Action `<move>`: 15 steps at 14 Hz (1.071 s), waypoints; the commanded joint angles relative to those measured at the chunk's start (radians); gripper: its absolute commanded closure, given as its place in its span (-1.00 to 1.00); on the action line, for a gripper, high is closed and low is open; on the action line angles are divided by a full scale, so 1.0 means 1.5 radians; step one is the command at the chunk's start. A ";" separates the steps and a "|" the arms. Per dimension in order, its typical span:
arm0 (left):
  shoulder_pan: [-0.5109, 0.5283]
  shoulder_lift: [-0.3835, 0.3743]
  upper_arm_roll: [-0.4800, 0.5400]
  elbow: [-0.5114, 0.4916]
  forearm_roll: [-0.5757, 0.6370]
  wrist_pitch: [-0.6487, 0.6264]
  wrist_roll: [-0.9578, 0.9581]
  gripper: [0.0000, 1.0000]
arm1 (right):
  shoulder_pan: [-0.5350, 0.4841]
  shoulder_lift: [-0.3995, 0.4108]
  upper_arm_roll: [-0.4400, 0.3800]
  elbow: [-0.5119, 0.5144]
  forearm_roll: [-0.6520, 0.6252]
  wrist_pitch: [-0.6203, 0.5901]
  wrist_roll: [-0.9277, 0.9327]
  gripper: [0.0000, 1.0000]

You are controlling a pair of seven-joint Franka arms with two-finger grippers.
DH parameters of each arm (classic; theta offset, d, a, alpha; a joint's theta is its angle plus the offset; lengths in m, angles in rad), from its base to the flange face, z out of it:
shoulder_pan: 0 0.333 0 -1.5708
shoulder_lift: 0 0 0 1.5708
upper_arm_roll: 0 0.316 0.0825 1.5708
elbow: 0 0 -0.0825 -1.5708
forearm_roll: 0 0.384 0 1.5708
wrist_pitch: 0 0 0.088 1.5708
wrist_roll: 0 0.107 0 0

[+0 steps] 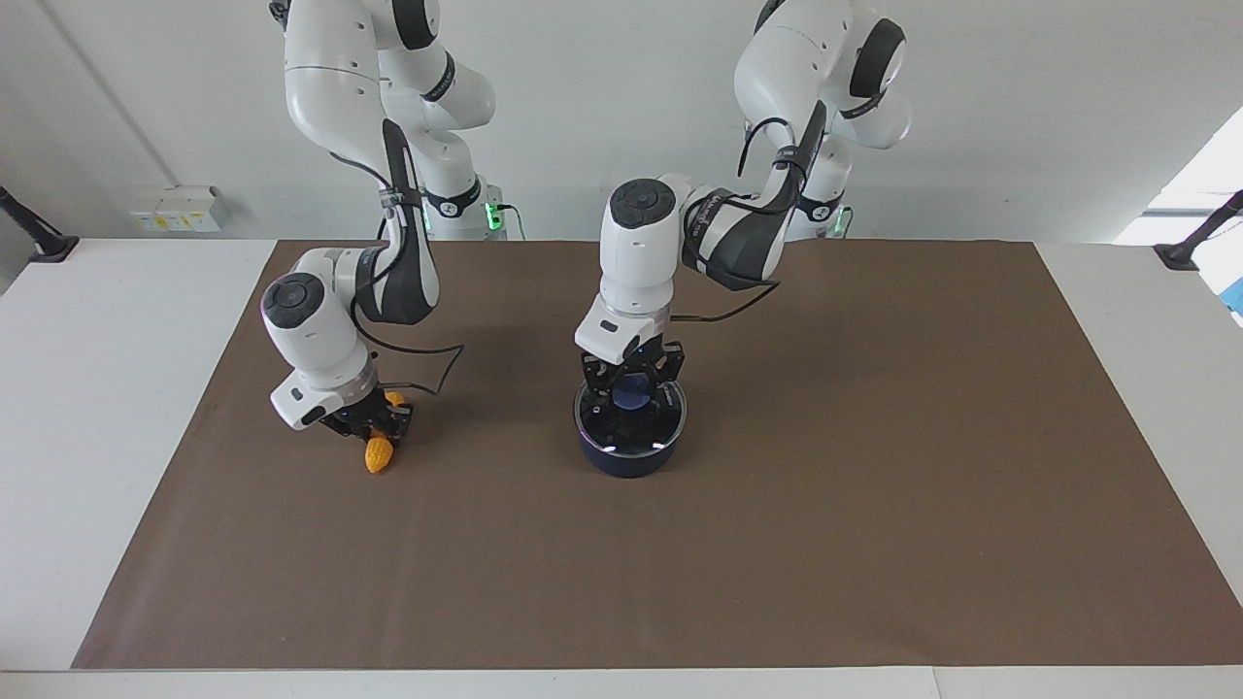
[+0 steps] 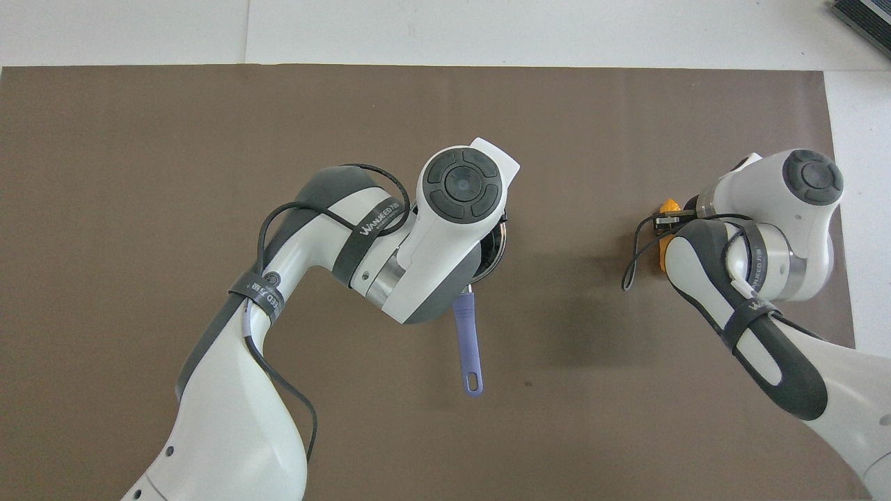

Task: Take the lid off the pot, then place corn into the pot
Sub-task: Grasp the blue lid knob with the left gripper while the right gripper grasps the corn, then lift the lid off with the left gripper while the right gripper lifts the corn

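The dark navy pot (image 1: 626, 462) stands mid-table, its long blue handle (image 2: 466, 334) pointing toward the robots. The clear glass lid (image 1: 621, 433) sits on the pot or barely above it; I cannot tell which. My left gripper (image 1: 633, 392) is shut on the lid's blue knob, and its wrist hides most of the lid in the overhead view (image 2: 497, 243). The yellow-orange corn (image 1: 378, 454) lies on the mat toward the right arm's end. My right gripper (image 1: 375, 427) is down over it and shut on its middle. Only the corn's ends show in the overhead view (image 2: 669, 207).
A brown mat (image 1: 825, 505) covers most of the white table (image 1: 87, 408). A bare strip of table lies beside the corn. A dark object (image 2: 866, 17) sits at the table's corner farthest from the robots, at the right arm's end.
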 commanded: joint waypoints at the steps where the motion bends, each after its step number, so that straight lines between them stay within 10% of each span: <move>1: -0.008 -0.005 0.010 0.010 0.013 -0.016 -0.016 0.96 | -0.001 -0.004 0.003 -0.007 0.006 0.008 -0.004 1.00; 15: 0.053 -0.147 0.014 -0.037 0.005 -0.079 0.004 1.00 | 0.002 -0.122 0.046 0.127 0.008 -0.235 0.084 1.00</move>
